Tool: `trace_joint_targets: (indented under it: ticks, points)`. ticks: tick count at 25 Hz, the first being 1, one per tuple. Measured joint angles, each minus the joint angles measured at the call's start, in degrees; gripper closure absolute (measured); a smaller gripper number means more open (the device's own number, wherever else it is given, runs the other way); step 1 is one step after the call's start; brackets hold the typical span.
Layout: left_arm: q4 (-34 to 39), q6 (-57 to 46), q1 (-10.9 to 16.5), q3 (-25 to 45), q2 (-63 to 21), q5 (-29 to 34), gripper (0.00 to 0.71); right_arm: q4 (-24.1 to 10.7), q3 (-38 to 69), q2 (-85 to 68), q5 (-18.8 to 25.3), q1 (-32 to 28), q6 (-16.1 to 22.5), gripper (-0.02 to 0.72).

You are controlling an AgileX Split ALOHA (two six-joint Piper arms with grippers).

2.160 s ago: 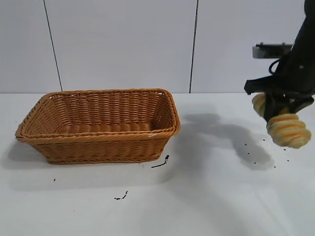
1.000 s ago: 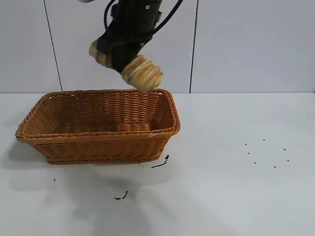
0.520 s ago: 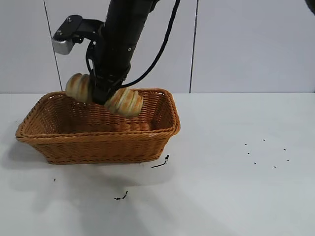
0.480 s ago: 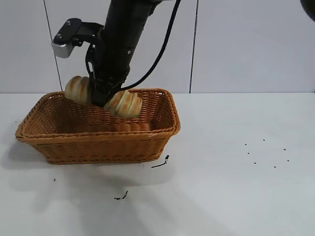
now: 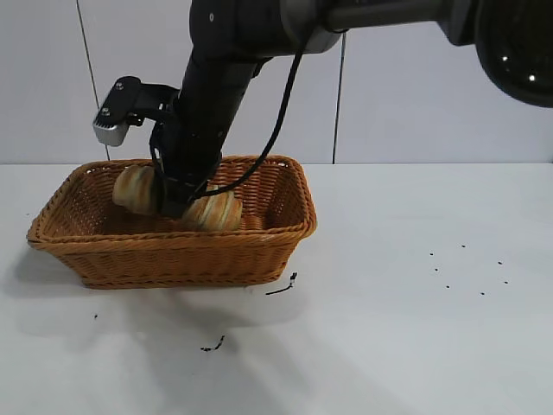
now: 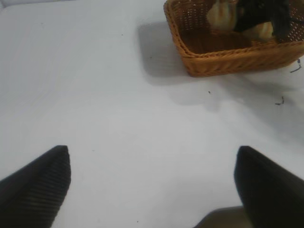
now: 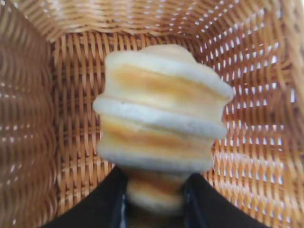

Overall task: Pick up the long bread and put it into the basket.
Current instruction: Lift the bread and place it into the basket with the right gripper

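Observation:
The long bread [image 5: 212,210], tan with golden ridged stripes, hangs inside the orange-brown wicker basket [image 5: 173,252], low over its floor. My right gripper [image 5: 175,199] is shut on the bread's middle, and the arm reaches down into the basket from above. In the right wrist view the bread [image 7: 161,118] fills the middle between my black fingers [image 7: 95,204], with the basket's woven floor [image 7: 71,95] behind it. My left gripper [image 6: 152,185] is open and empty over bare table, away from the basket [image 6: 228,52].
The basket sits at the left of the white table [image 5: 389,328]. Small dark specks [image 5: 281,285] lie in front of it and at the right [image 5: 467,268]. A panelled wall stands behind.
My right gripper carried the bread from the table's right side up over the basket, then lowered it inside. It is now deeper in the basket than half a second ago.

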Motion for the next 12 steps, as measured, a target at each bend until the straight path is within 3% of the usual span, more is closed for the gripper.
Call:
trace_joint_targets:
  ticks: [4, 8, 12]
  points:
    - [0.0, 0.0, 0.0, 0.0, 0.0, 0.0, 0.014, 0.0, 0.0, -2.6, 1.0, -1.1, 7.3, 0.011]
    - [0.0, 0.0, 0.0, 0.0, 0.0, 0.0, 0.014, -1.1, -0.1, -8.9, 3.1, -2.7, 22.1, 0.010]
    - [0.0, 0.0, 0.0, 0.0, 0.0, 0.0, 0.014, -1.3, -0.3, -14.4, 8.2, -4.9, 35.7, 0.010]
